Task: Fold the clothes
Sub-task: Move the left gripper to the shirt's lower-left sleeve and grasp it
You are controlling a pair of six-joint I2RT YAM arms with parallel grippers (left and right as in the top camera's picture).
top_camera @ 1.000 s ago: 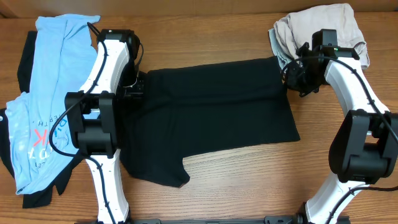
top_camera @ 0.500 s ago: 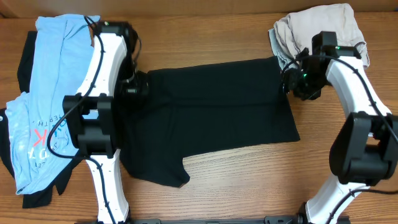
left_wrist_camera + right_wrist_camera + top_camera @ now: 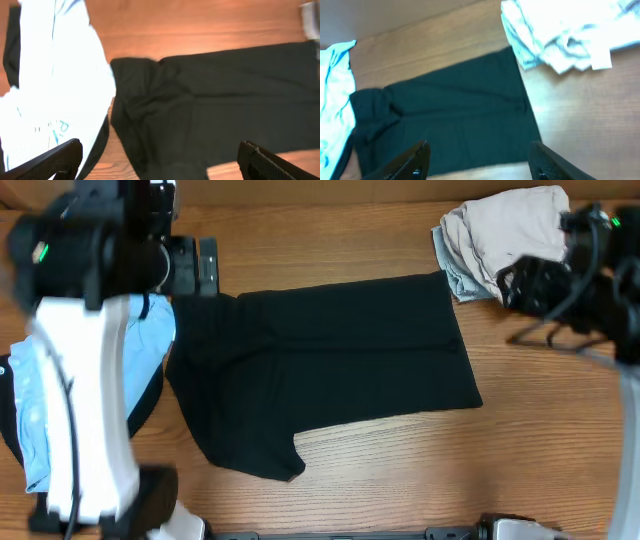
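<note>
The black garment [image 3: 330,370] lies spread on the wooden table, rumpled at its left end [image 3: 135,95], and nothing holds it. The light-blue printed tee [image 3: 55,85] lies to its left, partly hidden in the overhead view by my raised left arm [image 3: 80,340]. A beige and grey pile [image 3: 510,225] sits at the back right. High above the garment's left end, my left gripper [image 3: 160,165] hangs wide open and empty. My right gripper [image 3: 480,162] is also open and empty, up above the garment's right part [image 3: 445,115].
The table's front edge runs along the bottom of the overhead view, with both arm bases there. My right arm [image 3: 600,300] is lifted at the far right, beside the beige pile [image 3: 570,35]. Bare wood [image 3: 400,470] shows in front of the black garment.
Both grippers were low at the black garment's back corners. They have opened, let go and risen well above the table. The garment stays where it lay.
</note>
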